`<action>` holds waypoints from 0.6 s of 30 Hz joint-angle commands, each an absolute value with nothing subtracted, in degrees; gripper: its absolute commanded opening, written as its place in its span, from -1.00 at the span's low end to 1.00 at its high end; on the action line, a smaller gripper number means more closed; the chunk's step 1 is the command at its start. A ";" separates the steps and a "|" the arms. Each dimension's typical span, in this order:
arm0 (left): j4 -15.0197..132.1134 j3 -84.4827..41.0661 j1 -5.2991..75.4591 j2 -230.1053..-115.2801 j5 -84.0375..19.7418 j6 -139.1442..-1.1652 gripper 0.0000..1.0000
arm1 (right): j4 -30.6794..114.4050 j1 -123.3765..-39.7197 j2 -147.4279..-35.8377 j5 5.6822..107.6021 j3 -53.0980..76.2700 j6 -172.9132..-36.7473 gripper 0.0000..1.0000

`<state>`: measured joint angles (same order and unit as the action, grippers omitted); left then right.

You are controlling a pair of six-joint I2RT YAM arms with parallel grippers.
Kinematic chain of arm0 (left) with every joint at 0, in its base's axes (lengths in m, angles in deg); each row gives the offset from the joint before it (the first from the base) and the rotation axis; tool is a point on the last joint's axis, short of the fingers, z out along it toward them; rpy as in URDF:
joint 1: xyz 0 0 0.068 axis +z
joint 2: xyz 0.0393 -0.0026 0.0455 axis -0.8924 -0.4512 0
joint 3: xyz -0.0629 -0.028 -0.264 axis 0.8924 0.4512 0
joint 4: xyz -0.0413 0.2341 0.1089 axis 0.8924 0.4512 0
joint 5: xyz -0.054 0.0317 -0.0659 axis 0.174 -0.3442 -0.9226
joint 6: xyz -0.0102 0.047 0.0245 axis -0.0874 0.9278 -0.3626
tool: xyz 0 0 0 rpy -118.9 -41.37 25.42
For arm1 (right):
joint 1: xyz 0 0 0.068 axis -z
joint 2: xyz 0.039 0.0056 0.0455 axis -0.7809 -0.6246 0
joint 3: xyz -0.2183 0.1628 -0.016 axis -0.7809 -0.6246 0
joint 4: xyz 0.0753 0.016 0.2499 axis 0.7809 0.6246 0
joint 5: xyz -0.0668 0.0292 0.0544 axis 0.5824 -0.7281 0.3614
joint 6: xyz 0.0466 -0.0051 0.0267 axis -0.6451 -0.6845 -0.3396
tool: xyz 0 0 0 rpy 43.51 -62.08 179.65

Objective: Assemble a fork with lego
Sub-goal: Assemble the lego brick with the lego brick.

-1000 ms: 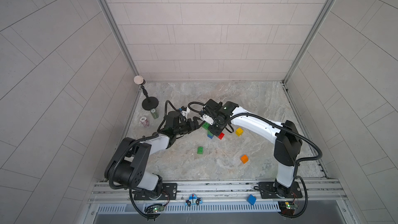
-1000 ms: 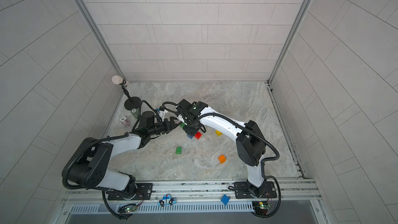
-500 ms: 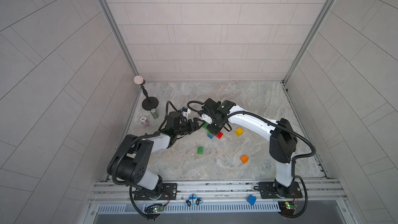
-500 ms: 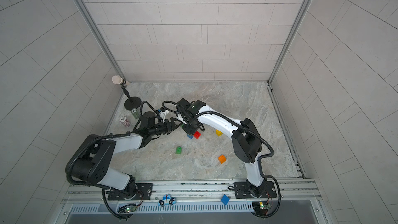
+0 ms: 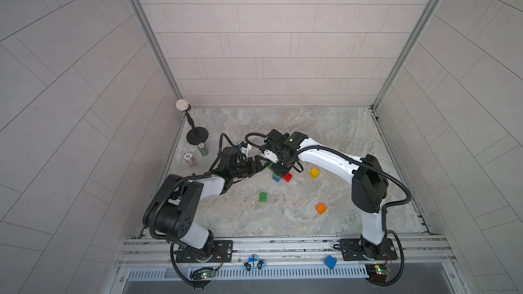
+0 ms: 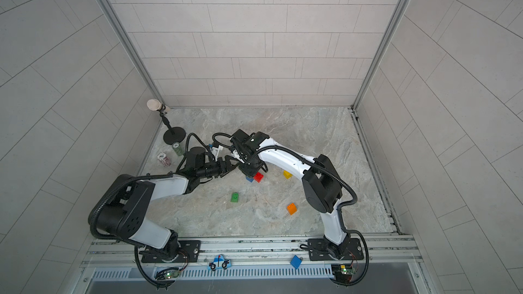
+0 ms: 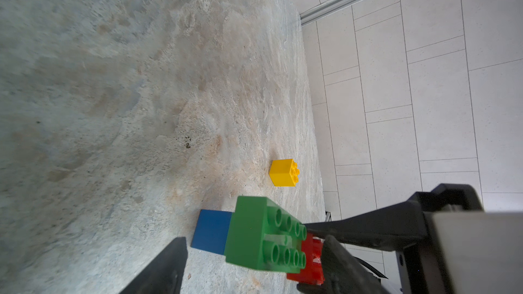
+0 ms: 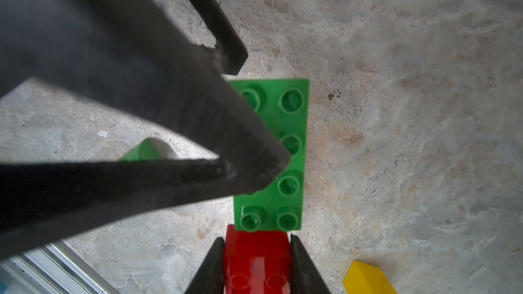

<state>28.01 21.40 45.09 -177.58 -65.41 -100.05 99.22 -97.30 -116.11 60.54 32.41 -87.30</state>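
Between the open, lately narrowed jaws of my left gripper (image 7: 254, 247) sits the long green brick (image 8: 295, 120), touching the red brick (image 8: 256, 253) that my right gripper (image 8: 256, 238) clamps, so a steadying grip for joining them looks close.

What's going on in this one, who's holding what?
The right gripper is clamped on the red brick, right at the end of the long green brick, which sits on a blue brick. The left gripper stands open astride the green one. A yellow brick, a small green brick and an orange brick lie loose on the table.
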 commanded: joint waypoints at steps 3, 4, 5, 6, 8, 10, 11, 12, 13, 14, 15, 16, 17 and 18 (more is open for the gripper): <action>26.51 19.67 44.49 -178.54 -66.85 -100.21 0.53 | 100.31 -97.27 -116.94 60.82 33.11 -85.40 -1.00; 26.52 19.59 44.38 -178.73 -66.86 -100.22 0.52 | 100.29 -97.23 -116.95 60.94 33.04 -85.28 -1.00; 26.52 19.58 44.37 -178.89 -66.87 -100.22 0.52 | 100.30 -97.32 -116.98 61.17 32.94 -85.24 -1.00; 26.52 19.58 44.33 -178.99 -66.85 -100.22 0.51 | 100.38 -97.28 -116.95 61.34 32.90 -85.01 -1.00; 26.47 19.59 44.19 -179.16 -66.85 -100.14 0.50 | 100.30 -97.29 -116.96 61.48 32.75 -84.54 -1.00; 26.48 19.58 44.20 -179.30 -66.85 -100.13 0.48 | 100.22 -97.31 -116.89 61.60 32.55 -84.07 -1.00; 26.52 19.62 44.13 -179.27 -66.85 -100.05 0.48 | 100.11 -97.32 -116.86 61.57 32.42 -83.73 -1.00; 26.59 19.67 44.13 -179.24 -66.85 -100.05 0.47 | 99.99 -97.31 -116.92 61.44 32.32 -83.44 -1.00; 26.59 19.67 44.04 -179.18 -66.81 -100.05 0.47 | 99.79 -97.31 -117.01 61.38 32.25 -83.29 -1.00; 26.60 19.67 44.08 -179.25 -66.77 -99.96 0.46 | 99.68 -97.31 -116.98 61.30 32.22 -83.15 -1.00; 26.65 19.67 44.10 -179.31 -66.76 -99.96 0.45 | 99.72 -97.25 -117.02 61.26 32.28 -82.95 -1.00; 26.70 19.67 44.09 -179.39 -66.78 -99.96 0.45 | 99.68 -97.28 -117.02 61.26 32.22 -82.72 -1.00; 26.70 19.67 44.11 -179.40 -66.79 -99.89 0.44 | 99.59 -97.30 -117.11 61.27 32.18 -82.60 -1.00; 26.67 19.67 44.10 -179.39 -66.72 -99.87 0.43 | 99.64 -97.29 -117.11 61.32 32.12 -82.40 -1.00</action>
<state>28.03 20.81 44.39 -178.89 -66.05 -99.98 98.89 -97.23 -116.28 61.20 32.57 -84.59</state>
